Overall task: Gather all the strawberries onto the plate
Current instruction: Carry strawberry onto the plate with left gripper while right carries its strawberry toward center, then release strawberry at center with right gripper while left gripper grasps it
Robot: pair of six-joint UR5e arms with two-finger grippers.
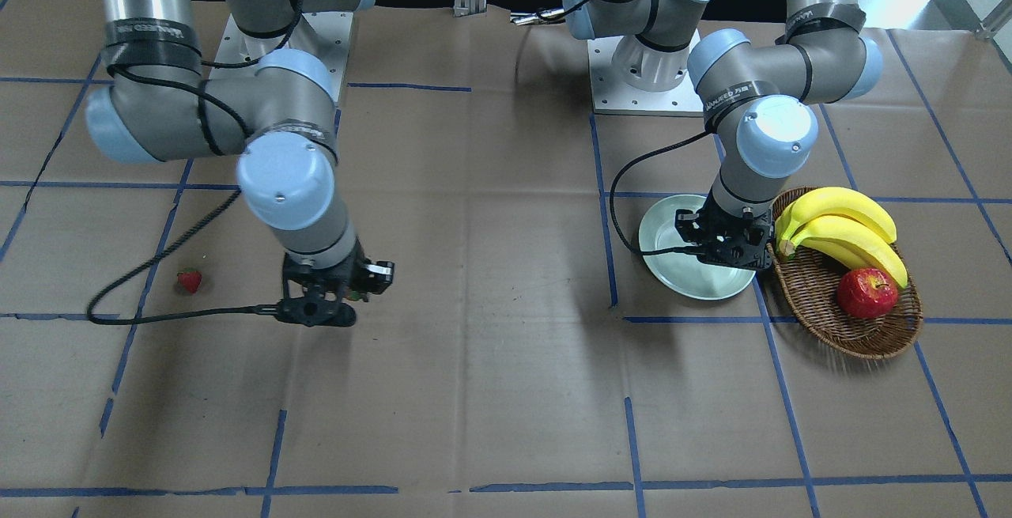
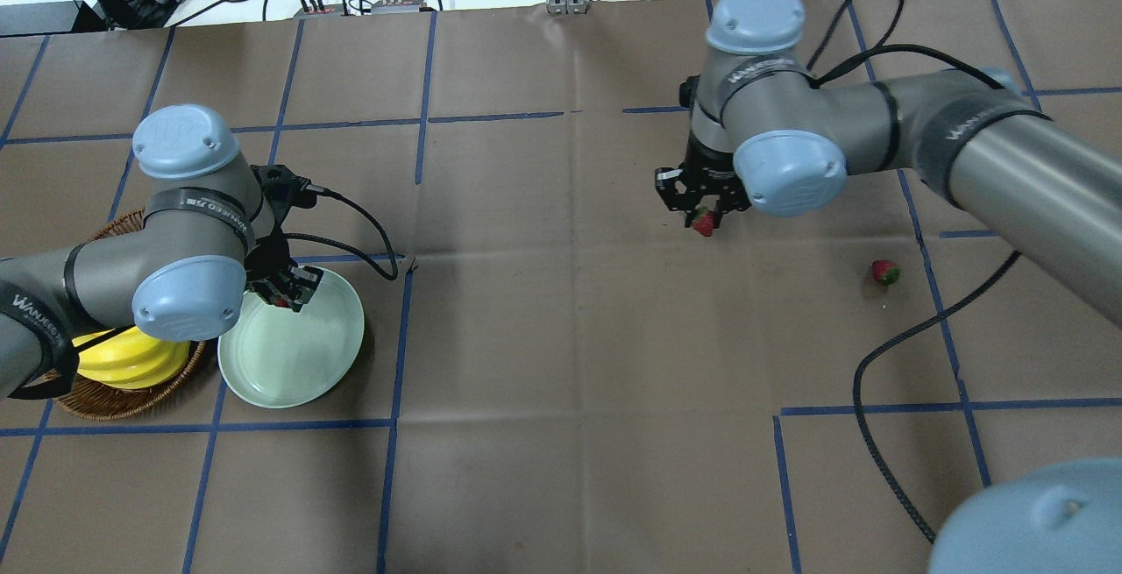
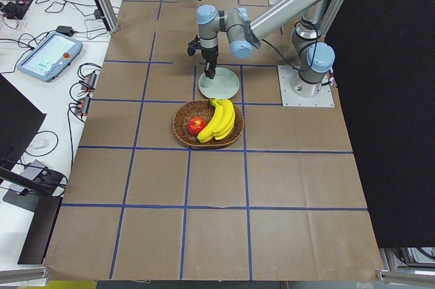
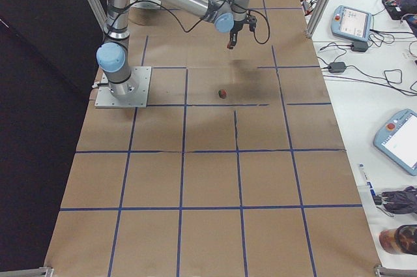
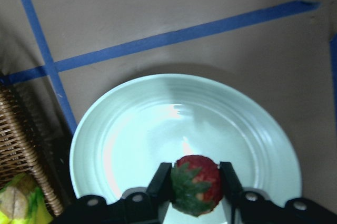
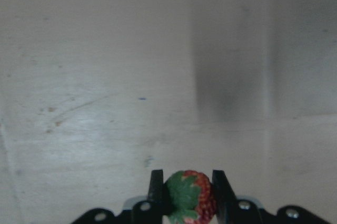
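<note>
My left gripper (image 5: 195, 184) is shut on a strawberry (image 5: 196, 184) and hangs over the pale green plate (image 5: 131, 145), near its edge by the basket; the overhead view shows this gripper (image 2: 282, 294) above the plate (image 2: 298, 355). My right gripper (image 6: 185, 192) is shut on a second strawberry (image 6: 188, 201), held above bare brown paper at mid-table (image 2: 704, 223). A third strawberry (image 2: 884, 272) lies loose on the table to the right, also seen in the front view (image 1: 189, 281).
A brown wicker basket (image 1: 822, 296) with bananas (image 1: 842, 225) and a red apple (image 1: 867, 293) stands right beside the plate. Black cables trail from both wrists across the paper. Blue tape lines grid the table.
</note>
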